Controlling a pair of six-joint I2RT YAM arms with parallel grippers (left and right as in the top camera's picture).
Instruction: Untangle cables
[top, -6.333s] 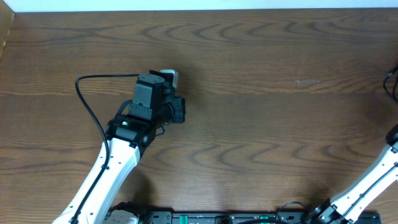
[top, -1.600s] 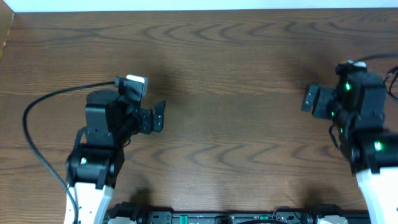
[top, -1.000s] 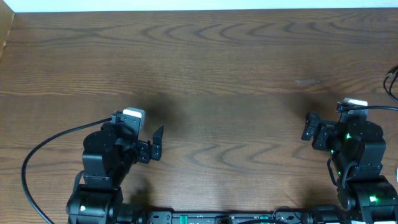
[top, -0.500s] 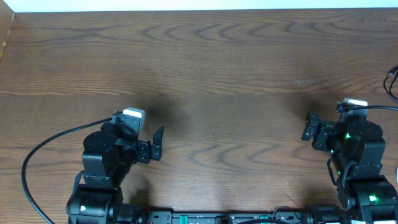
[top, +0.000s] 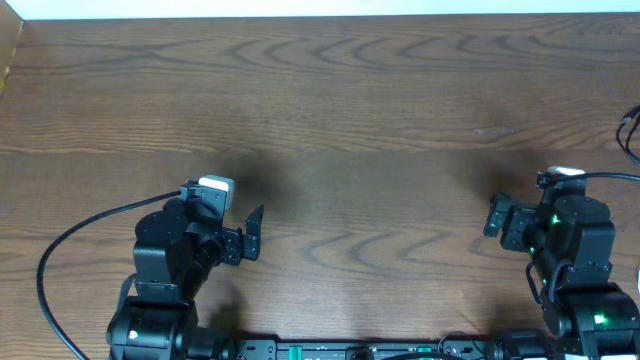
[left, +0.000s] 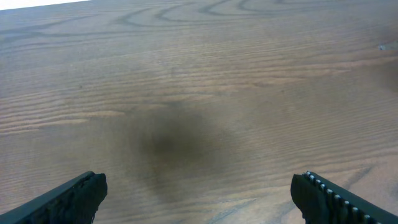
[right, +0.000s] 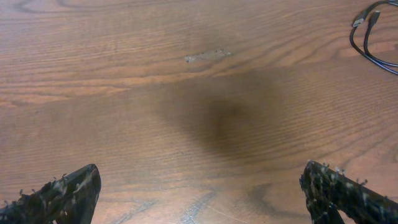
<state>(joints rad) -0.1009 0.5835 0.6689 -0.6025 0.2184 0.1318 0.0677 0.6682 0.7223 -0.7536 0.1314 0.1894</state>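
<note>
**1. Claw state.** I am holding my left claw (left: 199, 196) fully spread, and nothing is lying between its fingers (left: 81, 196). I am holding my right claw (right: 199, 180) spread equally wide, and it too is carrying nothing. Both claws are hovering low over the near part of the surface (top: 380, 90), well apart from each other. Neither is touching a cord.

**2. Location of the task item.** The black cord (right: 364, 46) is lying on the surface at its far right edge, ahead and to the right of my right claw and well clear of it. In the overhead view it is showing only as a thin dark line (top: 628, 128) running out of frame. I am seeing only a small piece of white cord, at the far right edge of the overhead view.

**3. Progress.** Where it shows, the black cord is lying as a loose open loop with no white strand wound through it, so I am judging that the separation may be finished. I am unable to confirm this while most of the white cord is out of sight and part of the black cord is cut off by the frame edge. What I am reading as left: finding the rest of the white cord and checking that both are lying apart.

**4. Count.**
- Claws: two, both empty.
- Black cords: one, with two plug ends (right: 358, 22) showing.
- White cords: one, just showing at the right edge of the overhead view.
- Thicker arm wires (top: 80, 225): two, one trailing from each arm.
</note>
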